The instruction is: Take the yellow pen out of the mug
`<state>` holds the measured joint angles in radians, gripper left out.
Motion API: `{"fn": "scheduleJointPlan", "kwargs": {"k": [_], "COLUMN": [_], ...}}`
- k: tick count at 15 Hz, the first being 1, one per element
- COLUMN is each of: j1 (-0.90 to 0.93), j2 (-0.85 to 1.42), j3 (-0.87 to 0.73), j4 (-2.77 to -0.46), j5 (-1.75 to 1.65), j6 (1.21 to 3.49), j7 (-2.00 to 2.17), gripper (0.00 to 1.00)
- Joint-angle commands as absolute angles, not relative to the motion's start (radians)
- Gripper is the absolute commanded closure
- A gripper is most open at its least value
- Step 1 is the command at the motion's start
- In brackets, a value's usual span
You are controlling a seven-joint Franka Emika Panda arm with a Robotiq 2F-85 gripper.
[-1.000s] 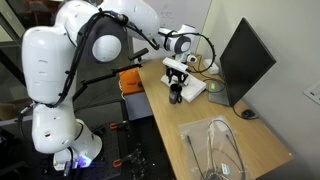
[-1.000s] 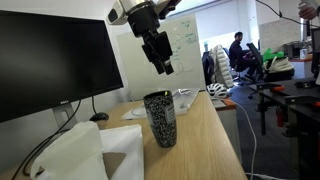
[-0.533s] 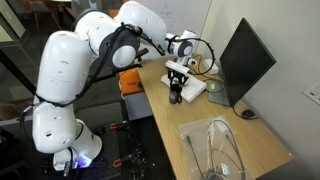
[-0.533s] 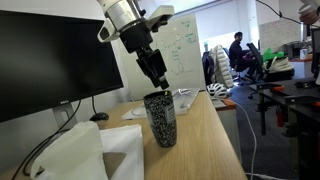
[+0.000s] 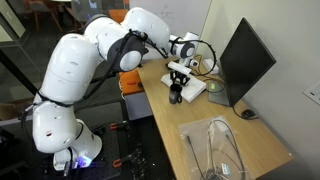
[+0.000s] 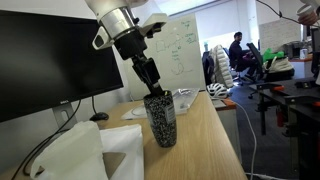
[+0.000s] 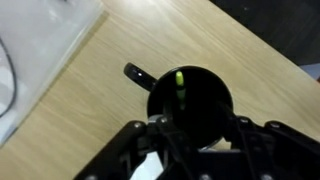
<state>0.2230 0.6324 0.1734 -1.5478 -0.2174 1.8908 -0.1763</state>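
1 gripper (image 6: 153,88) right over 1 mug (image 6: 161,122), 1 yellow pen (image 7: 180,84) inside it

Wrist view: looking straight down into the mug (image 7: 200,115). Pen tip shows at approx 11 o'clock inside the opening, and the handle sticks out at 10 o'clock. The 2 fingers (image 7: 128,150) are spread apart, 1 each side of the rim at approx 7 and 5 o'clock, not clamped on anything afaict. In both exterior views the mug (image 5: 176,96) stands upright on the wood desk (image 6: 205,140), w/ the gripper tip at rim level. 1 dark monitor (image 6: 50,60) sits at the mug's 9 o'clock in exterior view 2. Can't tell if the fingers touch the pen.
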Motion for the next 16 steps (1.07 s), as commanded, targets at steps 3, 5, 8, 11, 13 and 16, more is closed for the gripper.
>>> {"fn": "scheduleJointPlan", "kwargs": {"k": [3, 5, 8, 11, 13, 16], "j1": [0.239, 0.239, 0.241, 0.247, 0.259, 0.281], "j2": [0.674, 0.689, 0.715, 0.738, 0.754, 0.782], "j3": [0.151, 0.148, 0.146, 0.145, 0.142, 0.131], "j4": [-1.479, -1.469, -1.451, -1.428, -1.405, -1.354], "j5": [-0.228, -0.23, -0.232, -0.24, -0.255, -0.294], "j6": [1.809, 1.8, 1.784, 1.77, 1.747, 1.677], "j7": [-0.175, -0.177, -0.179, -0.183, -0.184, -0.174], "gripper": [0.48, 0.46, 0.46, 0.48, 0.48, 0.5]}}
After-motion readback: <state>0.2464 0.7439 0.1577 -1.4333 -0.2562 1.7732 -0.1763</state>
